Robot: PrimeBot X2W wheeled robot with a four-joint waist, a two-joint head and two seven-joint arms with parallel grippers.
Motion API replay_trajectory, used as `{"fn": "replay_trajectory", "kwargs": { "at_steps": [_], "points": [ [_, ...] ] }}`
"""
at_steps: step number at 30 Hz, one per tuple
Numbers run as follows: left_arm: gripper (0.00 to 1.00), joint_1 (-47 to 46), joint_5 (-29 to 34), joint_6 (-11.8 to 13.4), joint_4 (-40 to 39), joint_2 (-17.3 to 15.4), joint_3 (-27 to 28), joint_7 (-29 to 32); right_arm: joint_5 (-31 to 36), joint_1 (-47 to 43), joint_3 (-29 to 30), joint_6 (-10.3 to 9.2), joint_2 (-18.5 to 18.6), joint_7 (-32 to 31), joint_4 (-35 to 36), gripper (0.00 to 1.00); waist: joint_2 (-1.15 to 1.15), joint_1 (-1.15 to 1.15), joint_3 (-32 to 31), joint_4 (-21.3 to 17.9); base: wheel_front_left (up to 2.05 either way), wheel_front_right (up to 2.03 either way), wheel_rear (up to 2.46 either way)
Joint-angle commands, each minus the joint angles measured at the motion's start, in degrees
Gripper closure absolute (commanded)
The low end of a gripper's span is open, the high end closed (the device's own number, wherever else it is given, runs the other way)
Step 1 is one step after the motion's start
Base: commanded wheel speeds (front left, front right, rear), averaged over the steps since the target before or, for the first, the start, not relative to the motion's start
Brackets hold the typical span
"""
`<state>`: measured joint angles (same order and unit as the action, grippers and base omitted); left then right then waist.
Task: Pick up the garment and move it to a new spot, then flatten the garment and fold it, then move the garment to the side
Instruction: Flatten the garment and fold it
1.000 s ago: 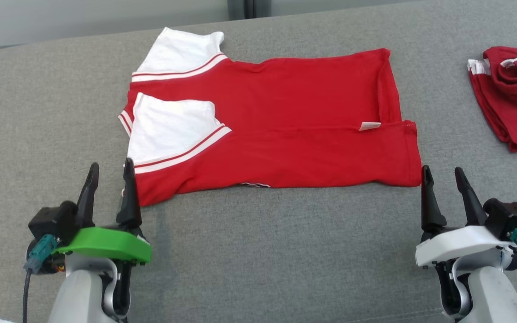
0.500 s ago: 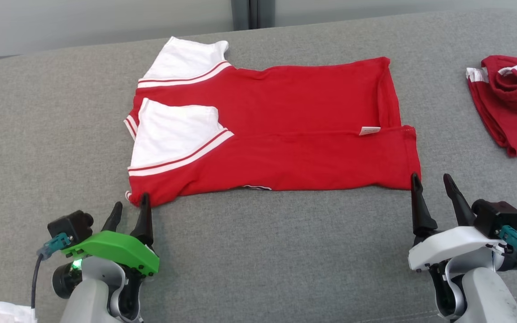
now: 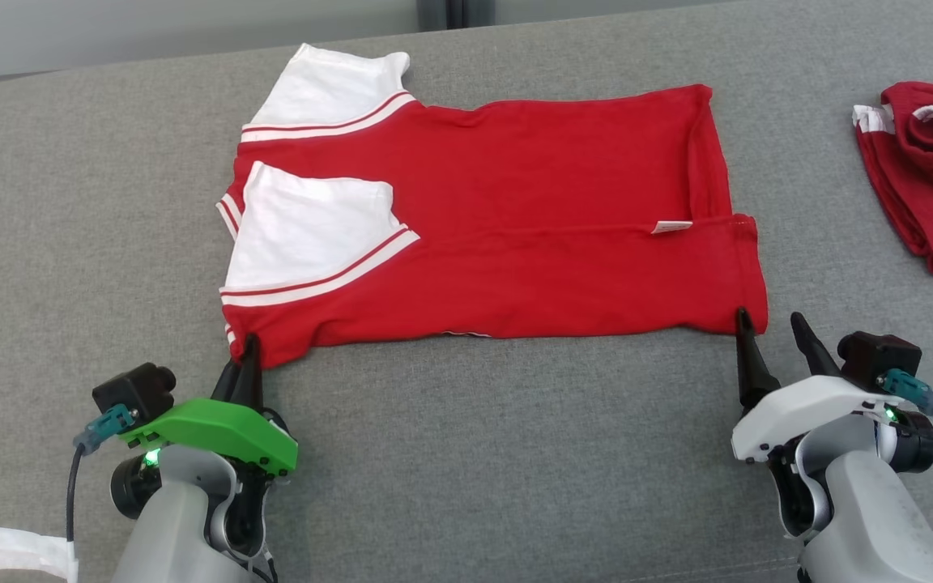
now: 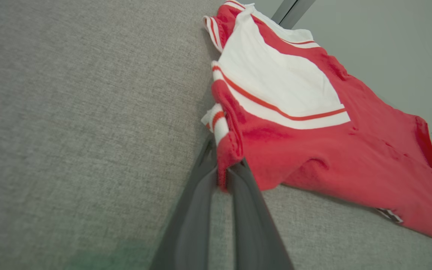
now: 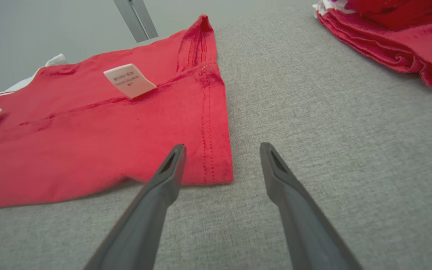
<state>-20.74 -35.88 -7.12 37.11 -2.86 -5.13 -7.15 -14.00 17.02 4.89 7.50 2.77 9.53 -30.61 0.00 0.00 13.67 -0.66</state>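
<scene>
The garment (image 3: 515, 227) is a red shirt with white sleeves, lying flat and folded lengthwise on the grey surface. My left gripper (image 3: 246, 350) is shut on the garment's near left corner; the left wrist view shows that corner (image 4: 226, 150) pinched between the two fingers. My right gripper (image 3: 770, 322) stands open at the near right hem corner (image 5: 216, 165), its left finger over the cloth edge and its right finger over bare fabric surface. A white label (image 5: 129, 80) lies on the red cloth near the hem.
A second red and white garment (image 3: 924, 170) lies bunched at the far right. The grey padded surface (image 3: 475, 453) stretches wide before both arms. A pale wall (image 3: 151, 32) runs along the far edge. White tape (image 3: 21, 551) shows at the lower left.
My left gripper came down to the shirt's near left corner and closed on it. My right gripper crept up to the right hem corner, still open. The camera shifted slightly.
</scene>
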Motion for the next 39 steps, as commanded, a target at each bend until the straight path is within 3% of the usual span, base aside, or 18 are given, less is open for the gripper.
{"fn": "replay_trajectory", "kwargs": {
  "at_steps": [1, 7, 8, 9, 10, 11, 12, 19, 25, 34, 39],
  "points": [
    [1.00, -0.90, -0.65, -0.25, 0.01, -0.20, -0.08, -0.50, -0.35, 1.20, 0.40, -0.03, 0.22, -0.38, -1.13, 0.00, 0.00, 0.00, -0.04, 0.33, 0.00, 0.00, 0.00],
    [1.00, -1.34, -1.34, -0.25, 0.13, -0.19, -1.29, -1.68, 0.16, 6.25, -0.11, -0.03, 0.17, -3.71, -10.02, 0.00, 0.00, 0.00, -0.18, 1.20, 0.00, 0.00, 0.00],
    [1.00, -1.47, -1.45, -0.26, 0.25, -0.20, -1.45, -1.79, -0.05, 6.86, -0.70, -0.03, 0.13, -4.25, -11.40, 0.19, 0.00, 0.00, -0.24, 1.32, 0.00, 0.00, 0.00],
    [1.00, -1.54, -1.49, -0.27, 0.34, -0.19, -1.58, -1.96, -0.36, 7.26, -1.11, -0.02, 0.11, -4.46, -12.32, 0.51, 0.00, 0.00, -0.32, 1.40, 0.00, 0.00, 0.00],
    [1.00, -1.59, -1.61, -0.28, 0.44, -0.18, -1.75, -2.09, -0.62, 7.78, -1.53, -0.01, 0.10, -4.43, -13.23, 0.62, 0.00, 0.00, -0.45, 1.48, 0.00, 0.00, 0.00],
    [1.00, -1.57, -1.66, -0.29, 0.49, -0.19, -1.89, -2.34, -0.67, 8.16, -1.63, -0.01, 0.08, -4.21, -13.89, 0.87, 0.00, 0.00, -0.55, 1.53, 0.00, 0.00, 0.00],
    [1.00, -1.46, -1.76, -0.30, 0.59, -0.19, -2.11, -2.45, -0.77, 8.63, -1.64, -0.01, 0.08, -3.74, -14.57, 1.00, 0.00, 0.00, -0.77, 1.59, 0.00, 0.00, 0.00],
    [1.00, 0.13, -1.92, -0.35, -0.94, -0.90, -3.14, -3.79, -0.80, 9.97, -0.44, -0.05, 0.26, 0.10, -14.98, 1.00, 0.00, 0.00, -3.02, 1.66, 0.00, 0.00, 0.00],
    [1.00, 4.83, -2.34, -0.38, -7.29, -1.90, -4.67, -3.54, -2.25, 5.92, 0.69, -0.05, 0.24, -1.05, -9.53, 1.00, 0.00, 0.00, -5.83, 2.19, 0.00, 0.00, 0.00],
    [1.00, 20.51, -4.87, 3.42, -23.73, -2.64, -4.98, 1.70, -2.79, -9.39, 3.63, -0.05, 0.23, -11.08, 10.84, 1.00, 0.00, 0.00, -7.24, 2.50, 0.00, 0.00, 0.00],
    [1.00, 27.14, -5.75, 6.49, -28.43, -2.21, -5.10, 3.90, -5.84, -16.89, 4.52, -0.06, 0.25, -13.51, 17.49, 1.00, 0.00, 0.00, -6.73, 2.29, 0.00, 0.00, 0.00]
  ]
}}
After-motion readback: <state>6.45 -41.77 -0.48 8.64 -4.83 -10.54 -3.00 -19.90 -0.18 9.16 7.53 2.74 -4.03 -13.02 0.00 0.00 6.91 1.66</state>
